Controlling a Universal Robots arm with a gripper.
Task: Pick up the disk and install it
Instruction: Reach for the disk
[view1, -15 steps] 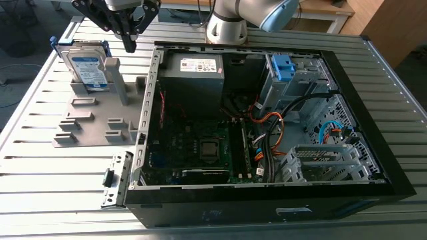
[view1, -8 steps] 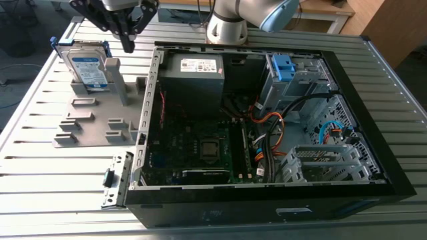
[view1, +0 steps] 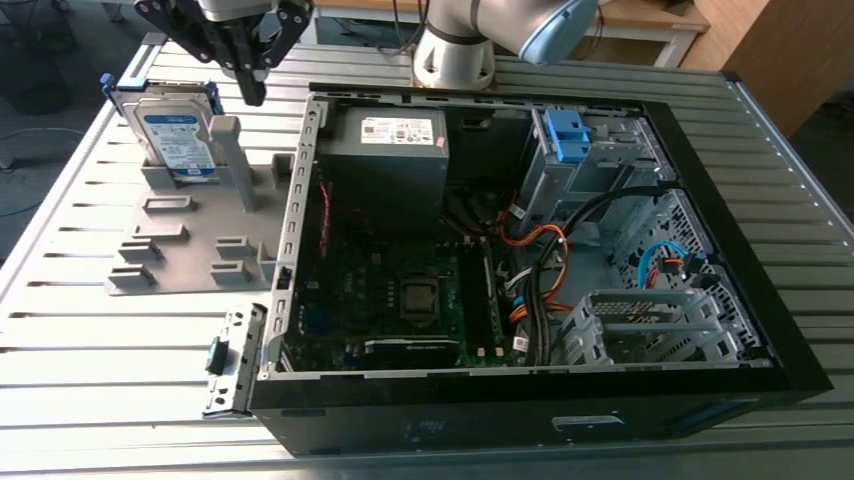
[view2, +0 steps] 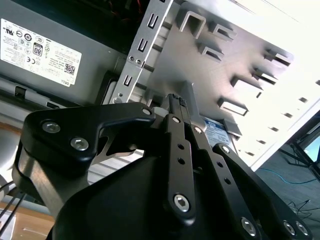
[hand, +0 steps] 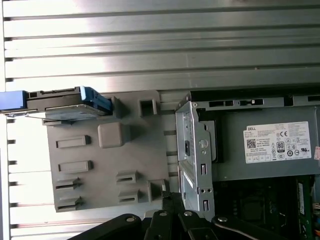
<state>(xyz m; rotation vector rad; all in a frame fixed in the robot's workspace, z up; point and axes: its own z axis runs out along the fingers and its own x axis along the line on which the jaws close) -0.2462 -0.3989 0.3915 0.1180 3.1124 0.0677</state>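
The disk (view1: 179, 138) stands upright on its edge in a slot at the far end of a grey holder plate (view1: 187, 255), its blue-and-white label facing the camera and a blue bracket around it. In the first wrist view the disk (hand: 67, 105) is seen edge-on from above. A corner of its label (view2: 218, 132) shows past the fingers in the second wrist view. My gripper (view1: 254, 94) hangs above the holder, between the disk and the open computer case, to the exterior view's right of the disk. Its black fingers (view2: 176, 107) are shut together on nothing. The gripper's tip (hand: 171, 196) also shows in the first wrist view.
The open black computer case (view1: 747, 330) lies on a slatted metal table (view1: 120, 340). Inside are a grey power supply (view1: 390, 150) with a white label, a motherboard, cables and a silver drive cage (view1: 601, 160) with a blue latch (view1: 566, 135). The robot base (view1: 454, 55) stands behind the case.
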